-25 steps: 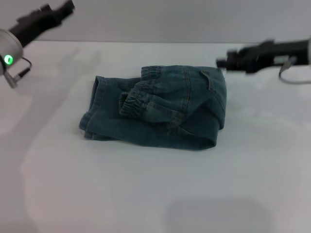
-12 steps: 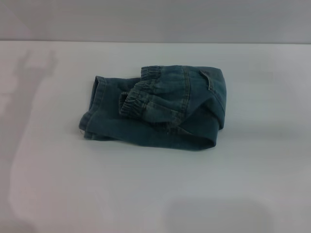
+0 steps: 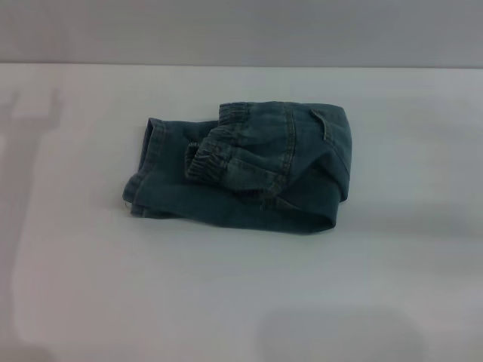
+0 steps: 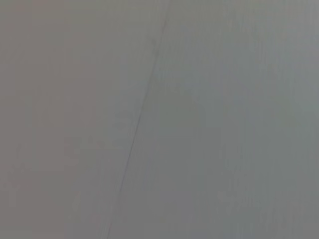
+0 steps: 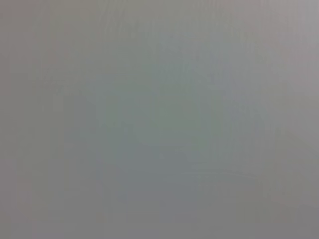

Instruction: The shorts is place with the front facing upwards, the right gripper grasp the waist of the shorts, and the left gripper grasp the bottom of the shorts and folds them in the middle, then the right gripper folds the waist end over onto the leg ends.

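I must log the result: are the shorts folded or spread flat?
Folded. The shorts lie as a compact bundle on the table, the elastic waistband turned over onto the denim.

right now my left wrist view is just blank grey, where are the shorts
Observer: In the head view the shorts lie in a folded bundle on the white table.
Operator: is either gripper on them
Observer: No. The left gripper and the right gripper are both out of the head view, and nothing touches the shorts.
Operator: is the waist folded over
Observer: Yes, the gathered waistband lies on top of the bundle, over the denim beneath it.
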`<state>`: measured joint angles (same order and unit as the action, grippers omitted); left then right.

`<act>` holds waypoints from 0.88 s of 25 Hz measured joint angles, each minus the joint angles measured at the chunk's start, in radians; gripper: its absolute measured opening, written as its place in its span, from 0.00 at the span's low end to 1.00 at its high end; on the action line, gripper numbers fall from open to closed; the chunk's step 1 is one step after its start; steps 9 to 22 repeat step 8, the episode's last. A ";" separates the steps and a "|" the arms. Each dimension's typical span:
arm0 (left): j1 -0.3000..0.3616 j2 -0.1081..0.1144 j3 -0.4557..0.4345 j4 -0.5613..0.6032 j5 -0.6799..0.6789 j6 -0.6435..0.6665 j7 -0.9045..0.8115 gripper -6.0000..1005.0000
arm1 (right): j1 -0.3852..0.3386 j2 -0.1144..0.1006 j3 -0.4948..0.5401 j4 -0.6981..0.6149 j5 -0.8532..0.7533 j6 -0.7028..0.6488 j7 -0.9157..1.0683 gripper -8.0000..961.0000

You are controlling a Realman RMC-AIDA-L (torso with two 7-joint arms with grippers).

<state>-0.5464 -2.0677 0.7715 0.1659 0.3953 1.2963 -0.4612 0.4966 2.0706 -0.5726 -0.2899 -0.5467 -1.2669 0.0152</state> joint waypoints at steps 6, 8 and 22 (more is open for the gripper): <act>0.002 0.000 0.000 -0.007 -0.001 0.001 0.002 0.72 | -0.011 0.003 0.001 0.024 -0.007 -0.051 0.013 0.43; 0.004 0.000 0.002 -0.012 -0.001 0.000 0.002 0.72 | -0.017 0.004 0.003 0.041 -0.007 -0.076 0.015 0.43; 0.004 0.000 0.002 -0.012 -0.001 0.000 0.002 0.72 | -0.017 0.004 0.003 0.041 -0.007 -0.076 0.015 0.43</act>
